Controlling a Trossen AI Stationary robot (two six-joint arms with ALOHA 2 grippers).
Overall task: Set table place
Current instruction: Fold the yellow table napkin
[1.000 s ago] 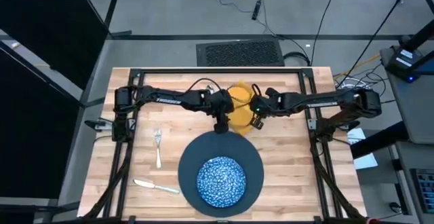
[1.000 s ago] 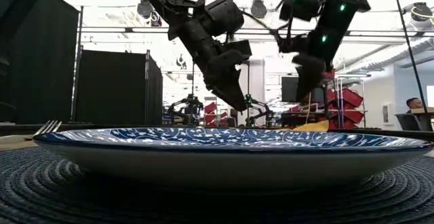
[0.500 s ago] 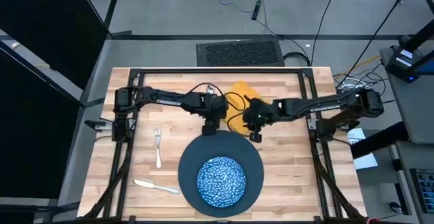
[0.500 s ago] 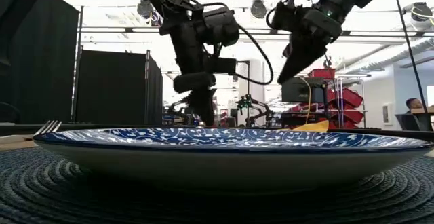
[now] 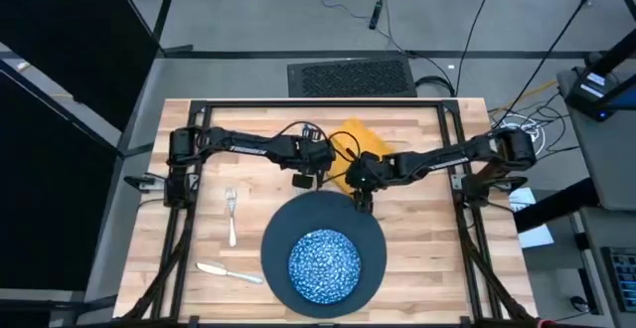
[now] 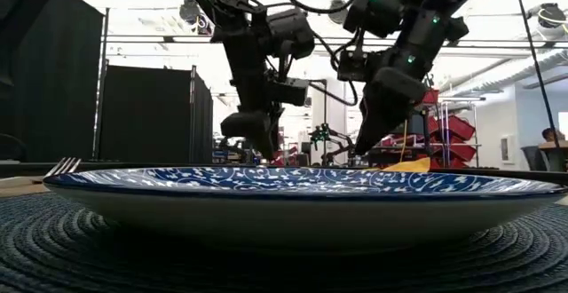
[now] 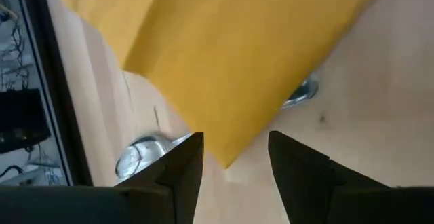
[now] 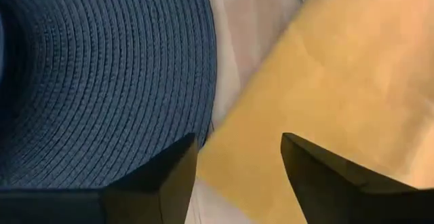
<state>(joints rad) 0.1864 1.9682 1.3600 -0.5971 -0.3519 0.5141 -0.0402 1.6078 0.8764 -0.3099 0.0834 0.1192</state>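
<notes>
Left gripper (image 5: pixel 305 178) fingers spread, holding nothing, hovers over the table (image 5: pixel 417 239) just off the napkin (image 5: pixel 355 149) edge; left wrist view shows the napkin's corner right ahead of the parted fingers (image 7: pixel 182 166), a silver spoon (image 7: pixel 139 153) partly under the napkin beside that corner, its bowl sticking out

Right gripper (image 5: pixel 363 199) also released, fingers apart, empty, sits at the napkin's near edge where it meets the round dark mat (image 5: pixel 278 224); right wrist view has the woven mat to one side of the fingers (image 8: pixel 169 176) and the yellow cloth on the other, a strip of bare wood between them

Blue-and-white dish (image 5: pixel 323 265) sits centred on the mat, just past the right gripper toward the front edge. Fork (image 5: pixel 232 214) lies well off to the left gripper's outer side, knife (image 5: pixel 228 271) further front, both flat on the wood, apart from the mat

Low view: both grippers hang low behind the dish rim (image 6: pixel 284 186), tips pointing down, napkin peak visible beside the right gripper
</notes>
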